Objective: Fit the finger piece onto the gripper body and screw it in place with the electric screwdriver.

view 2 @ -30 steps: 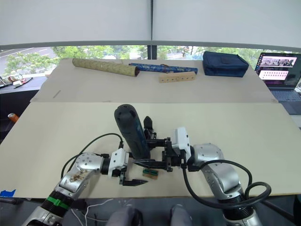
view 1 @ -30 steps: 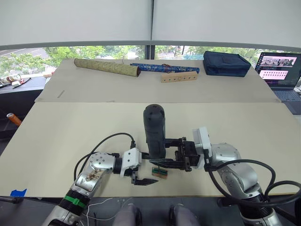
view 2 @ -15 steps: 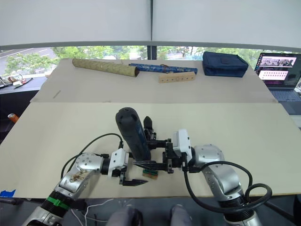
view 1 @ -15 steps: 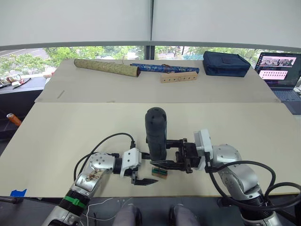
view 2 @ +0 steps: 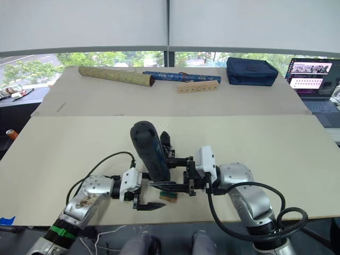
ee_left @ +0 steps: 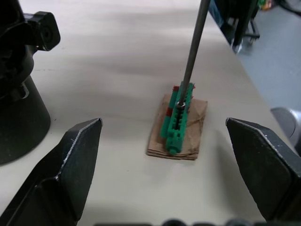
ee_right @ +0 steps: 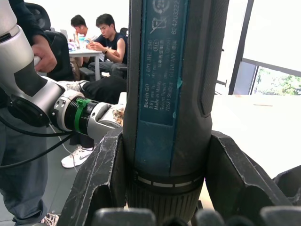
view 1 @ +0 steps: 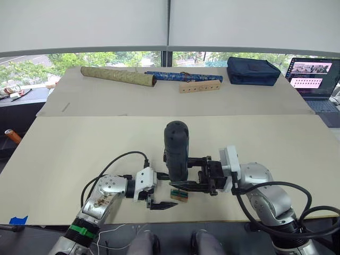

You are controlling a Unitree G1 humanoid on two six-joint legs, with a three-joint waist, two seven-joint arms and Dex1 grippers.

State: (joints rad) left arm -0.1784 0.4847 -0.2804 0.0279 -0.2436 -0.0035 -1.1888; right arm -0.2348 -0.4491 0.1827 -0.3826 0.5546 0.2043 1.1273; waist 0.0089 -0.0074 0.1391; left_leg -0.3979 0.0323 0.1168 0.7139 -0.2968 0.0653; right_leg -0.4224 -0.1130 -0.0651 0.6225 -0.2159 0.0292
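Observation:
The electric screwdriver (view 1: 176,150) stands upright near the table's front edge, with my right gripper (view 1: 183,171) shut around its lower barrel (ee_right: 162,94). Its thin metal bit (ee_left: 193,47) comes down onto a small green-and-brown block (ee_left: 178,123). My left gripper (view 1: 159,204) is open just left of that block, its fingers (ee_left: 70,160) spread wide on either side of it. The gripper body (view 2: 166,142) is black and sits right behind the screwdriver, one pointed finger sticking up; its round base (ee_left: 19,108) is close to the left gripper. The finger piece is out of view.
On the far table lie a patterned roll (view 1: 118,76), a blue roll (view 1: 183,76), a wooden block with holes (view 1: 200,86) and a dark blue bag (view 1: 253,71). A laptop (view 1: 313,74) is at the far right. Seated people (ee_right: 101,33) are off to my left.
The screwdriver's top has barely moved. The head view has shifted a little. Both grippers keep their state, and the left one stays by the block.

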